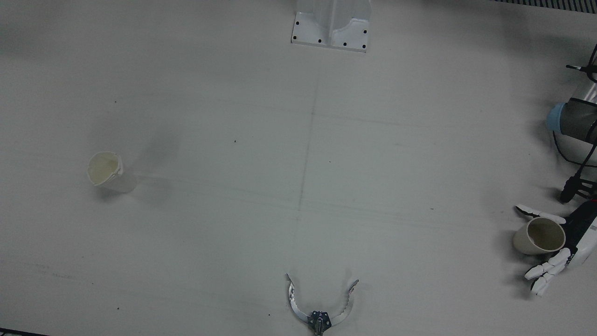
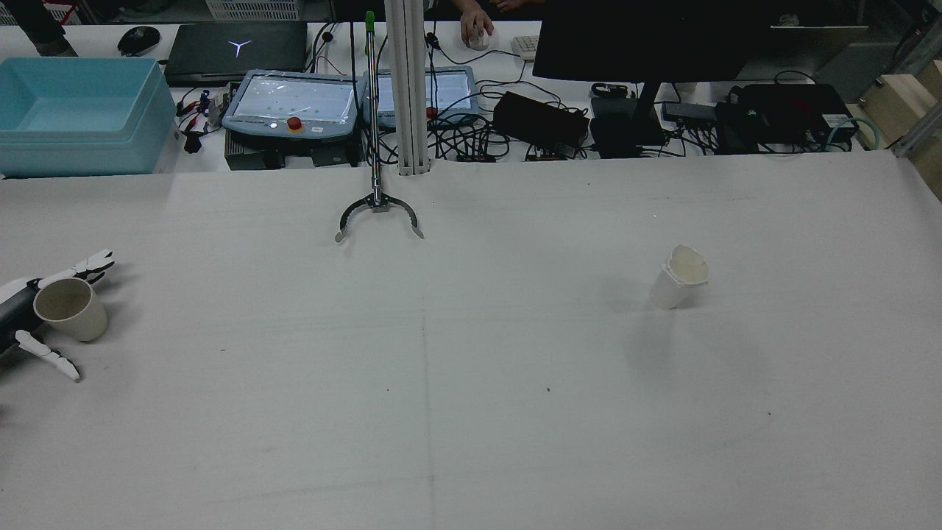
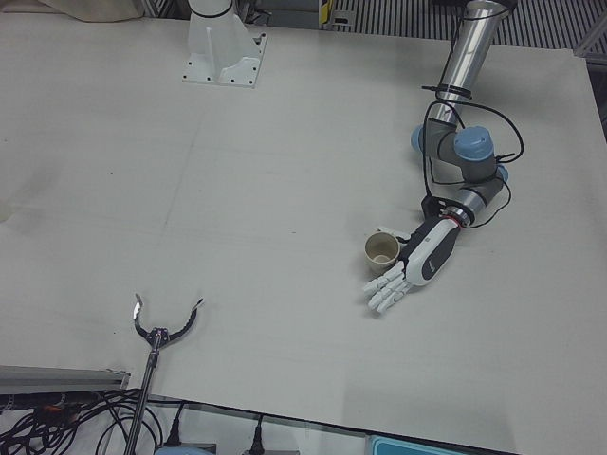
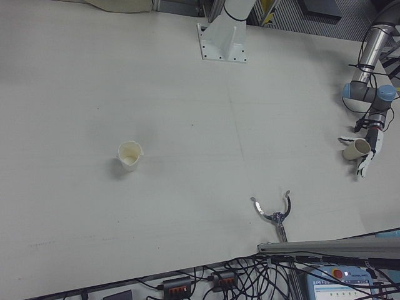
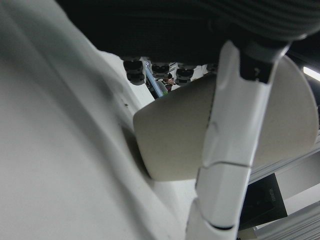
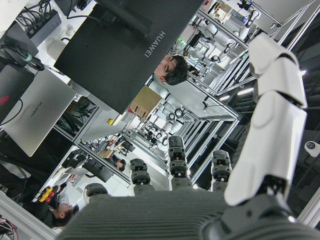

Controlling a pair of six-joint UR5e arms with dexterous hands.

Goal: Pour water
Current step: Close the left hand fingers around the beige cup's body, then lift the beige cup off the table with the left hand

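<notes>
Two paper cups stand well apart on the desk (image 1: pixel 298 140) in the front view: a white cup (image 1: pixel 108 171) with a dented rim on the view's left, and a beige cup (image 1: pixel 540 236) at the far right, upright, between the spread fingers (image 1: pixel 546 270) of the left hand (image 1: pixel 566 242). A metal claw tool (image 1: pixel 321 310) lies at the near edge.

From the rear view, the beige cup (image 2: pixel 71 309) sits at the left edge with white fingers (image 2: pixel 87 265) beyond and before it; whether they press it I cannot tell. The white cup (image 2: pixel 678 277) stands on the right half.

The left-front view shows the left hand (image 3: pixel 417 265) low beside the cup, fingers extended.

The left hand view shows one finger (image 5: pixel 230 150) across the cup's wall.

The right hand view shows the right hand (image 6: pixel 210 200), fingers apart, holding nothing.
</notes>
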